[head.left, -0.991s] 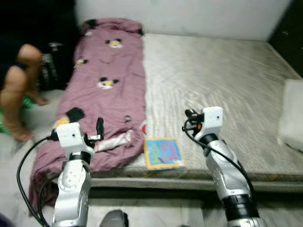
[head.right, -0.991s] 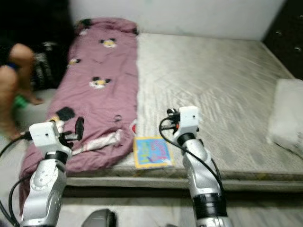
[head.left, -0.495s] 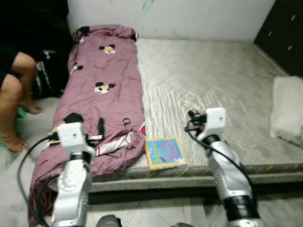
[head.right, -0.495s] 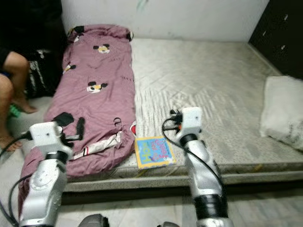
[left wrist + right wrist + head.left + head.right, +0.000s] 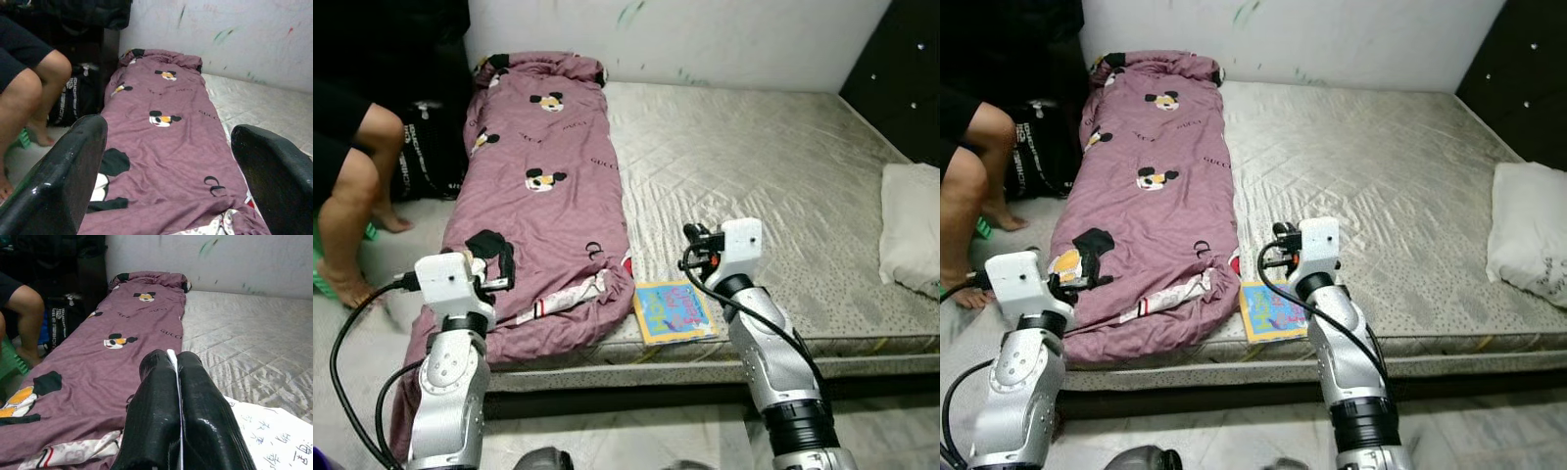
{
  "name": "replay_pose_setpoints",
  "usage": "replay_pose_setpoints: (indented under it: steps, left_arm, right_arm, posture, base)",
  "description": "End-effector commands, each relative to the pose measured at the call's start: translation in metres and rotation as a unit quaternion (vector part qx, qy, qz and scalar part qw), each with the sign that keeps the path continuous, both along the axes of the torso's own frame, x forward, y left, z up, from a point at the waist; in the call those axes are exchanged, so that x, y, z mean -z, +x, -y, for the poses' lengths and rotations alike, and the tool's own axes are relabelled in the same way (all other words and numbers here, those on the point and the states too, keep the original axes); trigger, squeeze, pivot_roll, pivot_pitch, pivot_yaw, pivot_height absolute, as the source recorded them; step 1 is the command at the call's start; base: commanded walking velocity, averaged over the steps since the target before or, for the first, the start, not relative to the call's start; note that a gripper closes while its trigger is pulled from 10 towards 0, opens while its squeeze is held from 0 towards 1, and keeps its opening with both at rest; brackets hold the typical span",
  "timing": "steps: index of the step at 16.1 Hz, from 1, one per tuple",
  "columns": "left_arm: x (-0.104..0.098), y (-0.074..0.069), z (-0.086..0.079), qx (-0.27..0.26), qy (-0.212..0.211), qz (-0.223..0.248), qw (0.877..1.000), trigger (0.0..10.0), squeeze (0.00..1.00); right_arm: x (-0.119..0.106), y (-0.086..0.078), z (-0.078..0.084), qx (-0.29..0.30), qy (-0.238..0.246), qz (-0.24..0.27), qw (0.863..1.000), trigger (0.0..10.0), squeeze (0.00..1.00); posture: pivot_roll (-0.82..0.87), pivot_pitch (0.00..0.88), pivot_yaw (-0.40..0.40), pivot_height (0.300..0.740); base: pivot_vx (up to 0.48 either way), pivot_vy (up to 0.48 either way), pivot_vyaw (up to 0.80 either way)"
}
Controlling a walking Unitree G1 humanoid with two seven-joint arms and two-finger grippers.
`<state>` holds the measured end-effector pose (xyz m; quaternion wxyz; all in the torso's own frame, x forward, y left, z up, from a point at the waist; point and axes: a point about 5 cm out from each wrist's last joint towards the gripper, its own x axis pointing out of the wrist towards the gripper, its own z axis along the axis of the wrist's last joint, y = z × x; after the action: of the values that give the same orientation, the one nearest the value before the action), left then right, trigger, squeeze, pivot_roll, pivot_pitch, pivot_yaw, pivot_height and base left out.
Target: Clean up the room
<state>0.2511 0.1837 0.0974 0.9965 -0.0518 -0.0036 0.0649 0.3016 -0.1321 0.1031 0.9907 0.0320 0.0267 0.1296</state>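
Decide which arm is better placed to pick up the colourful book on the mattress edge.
Probably the right: the right gripper hovers just above the book, while the left gripper sits over the purple blanket.

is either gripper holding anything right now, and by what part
Only the right gripper is holding something. The left gripper is open over the purple blanket, with no object between its fingers. The right gripper is shut on a thin white thing, above the mattress near the book.

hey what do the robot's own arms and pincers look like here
Both arms are silver metal with rounded segments and black joint bands. Each wrist carries a white boxy camera block, and black cables loop from it along the arm. The left pincer and right pincer each have two long, glossy black fingers.
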Motion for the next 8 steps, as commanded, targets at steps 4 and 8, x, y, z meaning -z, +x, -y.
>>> replay_pose_setpoints:
  steps: [4, 8]
  left_arm:
    - [0.001, 0.0009, 0.0033, 0.007, -0.003, -0.003, 1.0, 10.0, 0.0]
    - [0.001, 0.0022, 0.0032, 0.004, -0.007, -0.002, 1.0, 10.0, 0.0]
  right_arm:
    - [-0.0014, 0.0025, 0.0028, 0.004, -0.001, 0.001, 1.0, 10.0, 0.0]
    - [-0.0019, 0.0041, 0.003, 0.003, -0.003, 0.001, 1.0, 10.0, 0.0]
  posture:
    - [-0.03, 0.0, -0.053, 0.74]
    - [-0.04, 0.0, -0.056, 0.74]
  base:
    - [0.0, 0.463, 0.59]
    - [0.0, 0.437, 0.2]
